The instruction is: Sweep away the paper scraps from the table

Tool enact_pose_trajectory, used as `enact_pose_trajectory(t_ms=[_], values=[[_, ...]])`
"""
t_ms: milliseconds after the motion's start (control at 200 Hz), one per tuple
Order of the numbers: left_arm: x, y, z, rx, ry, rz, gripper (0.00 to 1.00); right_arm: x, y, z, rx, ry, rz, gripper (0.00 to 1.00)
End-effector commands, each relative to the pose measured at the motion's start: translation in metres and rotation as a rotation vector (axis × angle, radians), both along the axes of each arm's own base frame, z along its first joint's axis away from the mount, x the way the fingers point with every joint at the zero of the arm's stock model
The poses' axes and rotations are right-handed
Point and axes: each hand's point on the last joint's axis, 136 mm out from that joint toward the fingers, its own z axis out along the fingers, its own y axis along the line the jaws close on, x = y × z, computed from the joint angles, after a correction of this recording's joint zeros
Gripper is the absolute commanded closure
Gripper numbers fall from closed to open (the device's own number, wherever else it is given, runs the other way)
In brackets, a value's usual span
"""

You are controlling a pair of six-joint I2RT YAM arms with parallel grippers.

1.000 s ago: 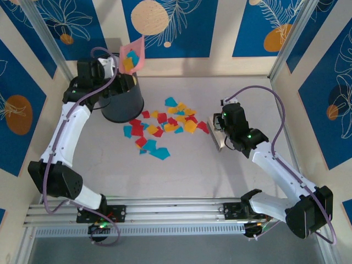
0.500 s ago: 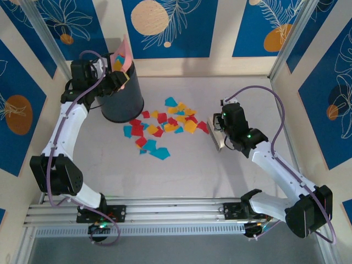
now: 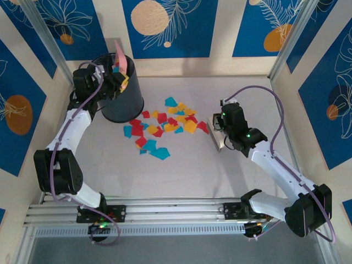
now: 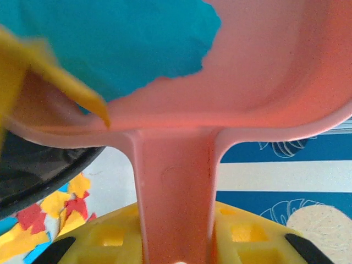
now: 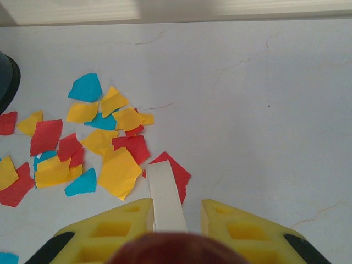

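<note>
My left gripper (image 3: 110, 77) (image 4: 176, 220) is shut on the handle of the pink dustpan (image 3: 121, 65) (image 4: 264, 71). The pan is tipped steeply over the mouth of the black bin (image 3: 122, 102). Cyan and yellow paper scraps (image 4: 110, 38) lie in the pan. More red, yellow and cyan paper scraps (image 3: 162, 125) (image 5: 118, 165) are spread over the middle of the white table (image 3: 181, 176). My right gripper (image 3: 218, 129) (image 5: 176, 209) hangs well above the pile's right edge, shut on a white scraper (image 5: 164, 192). The scraper's tip rests over a red scrap (image 5: 179, 173).
The bin stands at the table's back left, and its rim (image 4: 33, 170) lies just under the dustpan. Blue patterned wall panels (image 3: 170, 27) enclose the back and sides. Aluminium rails (image 3: 165, 217) run along the near edge. Bare table lies in front of and right of the pile.
The left arm has swung the dustpan left and down to the bin's mouth and tipped it more upright. The right arm and the pile have not moved.
</note>
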Motion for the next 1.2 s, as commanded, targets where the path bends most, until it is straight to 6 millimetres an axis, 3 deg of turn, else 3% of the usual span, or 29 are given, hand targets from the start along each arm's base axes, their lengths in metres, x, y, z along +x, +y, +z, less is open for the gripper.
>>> enact_pose_trajectory(t_ms=[0,310,680,980,1195], values=[[0.005,0.001,0.024,-0.111,-0.062,-0.007,1.00,0.003,0.004,0.007,0.026,-0.023,-0.005,1.00],[0.004,-0.002,0.035,-0.338,-0.058,-0.034,1.00,0.003,0.002,0.005,0.022,-0.019,-0.012,1.00],[-0.006,-0.003,0.045,-0.495,-0.042,-0.038,1.00,0.004,0.004,0.006,0.025,-0.021,-0.011,1.00],[-0.013,-0.007,0.055,-0.428,-0.081,-0.058,1.00,0.003,0.007,0.009,0.030,-0.026,-0.004,1.00],[-0.015,-0.009,0.048,-0.314,-0.090,-0.058,1.00,0.003,0.011,0.015,0.040,-0.044,0.010,1.00]])
